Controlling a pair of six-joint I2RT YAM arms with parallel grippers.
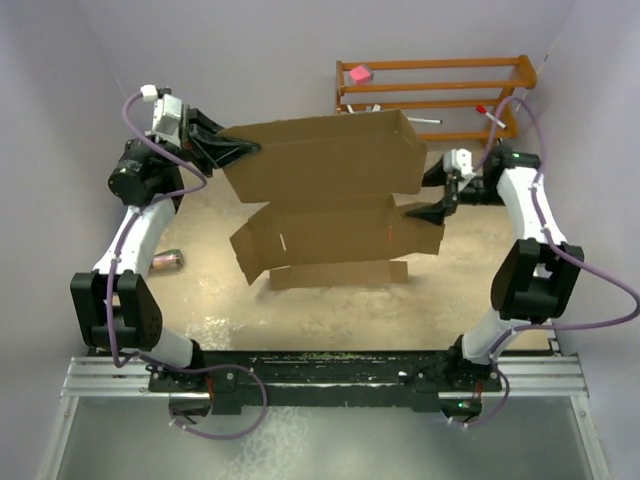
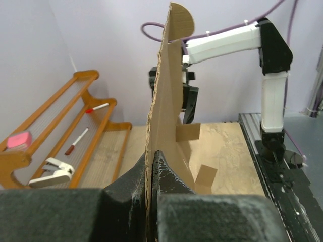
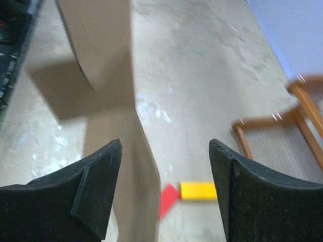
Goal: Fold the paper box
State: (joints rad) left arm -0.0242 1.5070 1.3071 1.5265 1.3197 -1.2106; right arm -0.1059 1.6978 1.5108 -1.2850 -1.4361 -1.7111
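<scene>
The paper box (image 1: 320, 190) is a large brown cardboard cut-out, held up off the table with its flaps hanging down. My left gripper (image 1: 240, 148) is shut on the box's left edge. In the left wrist view the sheet (image 2: 169, 101) stands on edge, pinched between the left gripper's (image 2: 150, 156) black fingers. My right gripper (image 1: 420, 212) is at the box's right end, by a side flap. In the right wrist view the right gripper (image 3: 165, 143) is open. A cardboard flap (image 3: 108, 91) shows past its left finger and partly in the gap, not gripped.
An orange wooden rack (image 1: 440, 95) stands at the back right, holding a pink block (image 1: 360, 74) and a red-capped marker (image 1: 490, 113). A small can-like object (image 1: 168, 261) lies by the left arm. A yellow block (image 3: 198, 190) and a red block (image 3: 169, 199) lie on the table.
</scene>
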